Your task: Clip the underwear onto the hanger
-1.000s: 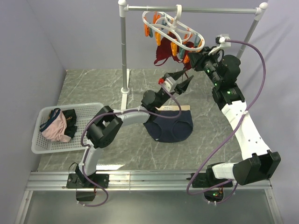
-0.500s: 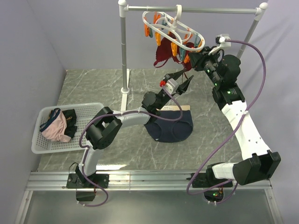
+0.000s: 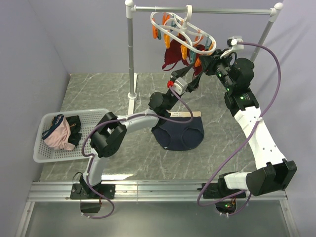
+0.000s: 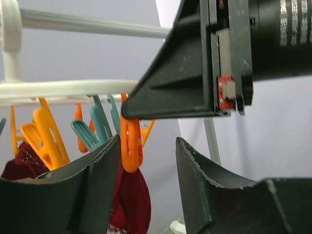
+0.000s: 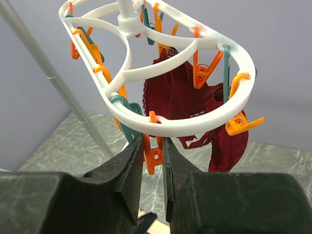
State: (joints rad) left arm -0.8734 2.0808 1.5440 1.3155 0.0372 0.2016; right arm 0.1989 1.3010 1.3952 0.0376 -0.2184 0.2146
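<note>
Reaching up and forward over the tabletop (image 3: 98, 94), left arm is stretched out with its claw (image 3: 186, 80) tilted up just under the hanger (image 5: 195, 126), fingers well apart, holding nothing. Right arm raised high, elbow bent, claw (image 5: 152, 141) nearly closed, pinching an orange clip (image 5: 148, 157) on hanger's near rim. Underwear (image 3: 178, 133) lies flat on tabletop below left forearm, unclipped. Maroon garment (image 5: 170, 95) hangs from hanger.

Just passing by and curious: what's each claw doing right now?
Left gripper: open, holding nothing.
Right gripper: closed on an orange clip of the hanger.
</note>
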